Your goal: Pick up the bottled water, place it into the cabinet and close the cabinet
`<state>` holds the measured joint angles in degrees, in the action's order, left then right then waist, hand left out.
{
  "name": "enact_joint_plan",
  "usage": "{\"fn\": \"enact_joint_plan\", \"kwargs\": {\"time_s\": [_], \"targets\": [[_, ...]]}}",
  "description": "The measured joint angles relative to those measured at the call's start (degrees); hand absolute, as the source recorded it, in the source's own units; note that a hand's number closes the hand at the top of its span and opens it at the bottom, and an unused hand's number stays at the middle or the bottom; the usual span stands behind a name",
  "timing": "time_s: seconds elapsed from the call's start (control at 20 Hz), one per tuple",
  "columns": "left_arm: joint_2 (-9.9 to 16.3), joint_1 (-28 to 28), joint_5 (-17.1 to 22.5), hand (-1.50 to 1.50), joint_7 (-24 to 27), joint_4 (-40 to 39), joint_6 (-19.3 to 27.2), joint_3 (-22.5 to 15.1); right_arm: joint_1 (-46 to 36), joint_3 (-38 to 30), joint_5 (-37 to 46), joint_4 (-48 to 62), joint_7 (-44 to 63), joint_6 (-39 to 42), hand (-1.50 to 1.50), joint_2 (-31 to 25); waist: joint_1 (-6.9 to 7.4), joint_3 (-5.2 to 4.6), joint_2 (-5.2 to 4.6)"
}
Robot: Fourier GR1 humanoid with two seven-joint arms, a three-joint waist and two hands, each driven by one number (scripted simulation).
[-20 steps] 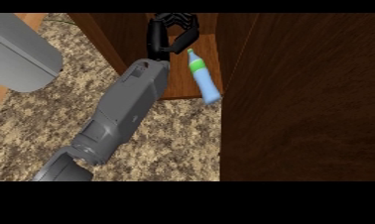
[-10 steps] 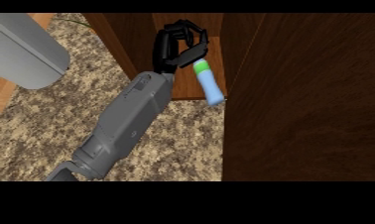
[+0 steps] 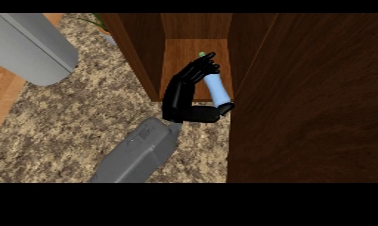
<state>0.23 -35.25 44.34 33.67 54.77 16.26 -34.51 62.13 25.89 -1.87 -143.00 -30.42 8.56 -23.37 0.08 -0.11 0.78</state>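
Observation:
The bottled water (image 3: 215, 88) is a pale blue bottle with a green cap (image 3: 201, 53), tilted with the cap pointing into the cabinet. My left hand (image 3: 190, 92) is loosely open over it, fingers over its left side and thumb under its base. It sits at the front edge of the open cabinet's wooden shelf (image 3: 179, 52), between the cabinet's left wall (image 3: 137, 55) and the open door (image 3: 310, 100) on the right. The hand hides the bottle's neck and label. The right hand does not show.
Speckled stone counter (image 3: 66, 125) spreads left of and below the cabinet. A large grey rounded shape (image 3: 33, 47) fills the upper left corner. A green leaf (image 3: 96, 20) shows behind it. The tall dark door blocks the whole right side.
The left hand, curled beyond the bottle before, has opened and drawn back over it. The bottle still lies at the shelf's front.

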Motion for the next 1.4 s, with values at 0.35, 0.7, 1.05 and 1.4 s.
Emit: {"fn": "enact_joint_plan", "kwargs": {"time_s": [0.35,0.7,1.05,1.4], "targets": [[5.82,17.73,-1.91,-1.5,1.27,17.16,3.58,-5.43,1.28,1.26,0.81,-0.16,-1.09,-2.31,-1.5,-0.77,1.26,-0.01,0.21],[16.78,32.82,-1.71,-1.5,3.81,31.78,1.8,-6.46,-0.28,2.12,2.07,0.01,-0.76,0.83,1.5,-7.45,2.3,-0.09,0.07],[26.8,41.7,-0.69,-1.5,7.51,38.76,-4.54,-4.37,-6.12,2.72,3.49,-0.09,-0.23,4.27,1.5,-15.32,3.01,-0.3,0.11],[36.49,50.2,1.54,-1.5,12.12,43.35,-11.17,0.39,-12.35,7.43,4.17,-0.41,4.6,1.81,1.5,-16.1,3.84,-0.45,-0.18]]}}
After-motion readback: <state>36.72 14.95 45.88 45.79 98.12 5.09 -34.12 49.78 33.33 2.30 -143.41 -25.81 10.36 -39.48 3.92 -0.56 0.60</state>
